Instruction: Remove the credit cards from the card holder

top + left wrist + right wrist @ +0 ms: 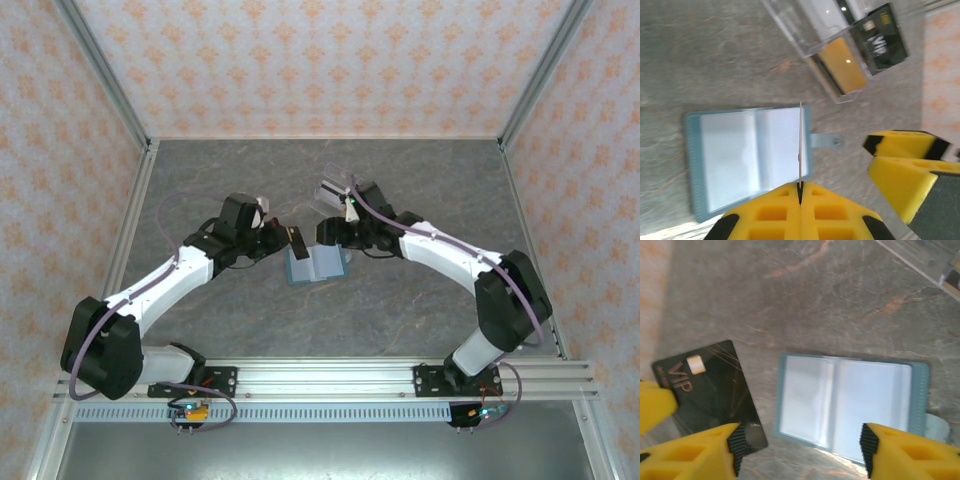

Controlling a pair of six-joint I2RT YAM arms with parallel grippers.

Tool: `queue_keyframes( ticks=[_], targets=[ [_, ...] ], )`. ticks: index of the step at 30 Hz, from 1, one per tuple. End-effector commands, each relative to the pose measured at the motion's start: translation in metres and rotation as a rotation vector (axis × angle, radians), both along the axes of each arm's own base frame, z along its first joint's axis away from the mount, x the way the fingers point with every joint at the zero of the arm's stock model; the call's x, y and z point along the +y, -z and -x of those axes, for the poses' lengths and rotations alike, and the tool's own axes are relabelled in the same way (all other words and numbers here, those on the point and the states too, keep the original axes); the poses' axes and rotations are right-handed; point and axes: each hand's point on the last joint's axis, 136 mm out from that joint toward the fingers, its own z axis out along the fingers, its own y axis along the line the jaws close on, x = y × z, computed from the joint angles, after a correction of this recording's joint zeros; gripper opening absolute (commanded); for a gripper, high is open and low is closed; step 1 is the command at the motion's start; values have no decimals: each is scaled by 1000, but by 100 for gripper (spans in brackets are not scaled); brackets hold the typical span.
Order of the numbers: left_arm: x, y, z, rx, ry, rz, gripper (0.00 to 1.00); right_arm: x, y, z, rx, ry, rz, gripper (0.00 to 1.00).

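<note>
Left gripper (pixel 800 189): pressed tight shut on a thin black card (pixel 710 390), held by the left side of the card holder.
Right gripper (pixel 799 442): spread wide open above the card holder; nothing is held.
Card holder (pixel 850 400): laid open and flat on the table (pixel 790 290), between the two grippers.
Clear box (pixel 790 25): set just beyond the card holder, on its far side; an orange card (pixel 842 65) is seen inside.

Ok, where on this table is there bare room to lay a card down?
Bare: the wide strip between the card holder and the near rail, and both far corners of the table. Crowded: the middle, where the left claw with its black card, the open right claw and the clear tray sit tight around the holder.
</note>
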Motion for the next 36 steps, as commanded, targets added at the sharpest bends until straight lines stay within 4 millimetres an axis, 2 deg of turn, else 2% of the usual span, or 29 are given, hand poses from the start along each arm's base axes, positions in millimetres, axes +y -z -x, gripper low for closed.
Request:
queue_keyframes(
  ticks=[1, 6, 12, 18, 22, 28, 36],
  targets=[
    [-15, -38, -17, -91, 14, 138, 5, 12, -35, 1, 1, -87, -234, 72],
    [-30, -56, -25, -120, 45, 275, 4, 10, -50, -8, 34, -93, -376, 77],
    [-36, -64, -28, -125, 62, 357, 4, 10, -57, -12, 73, -97, -506, 73],
    [-39, -66, -30, -120, 67, 382, 4, 11, -64, -9, 70, -110, -545, 60],
    [-36, -58, -31, -111, 57, 356, 4, 12, -67, -10, 62, -112, -563, 45],
    [-34, -47, -32, -87, 46, 356, 3, 11, -73, -10, 39, -111, -597, 34],
    [-33, -46, -33, -86, 46, 360, 4, 11, -72, -10, 48, -110, -607, 21]
  ],
)
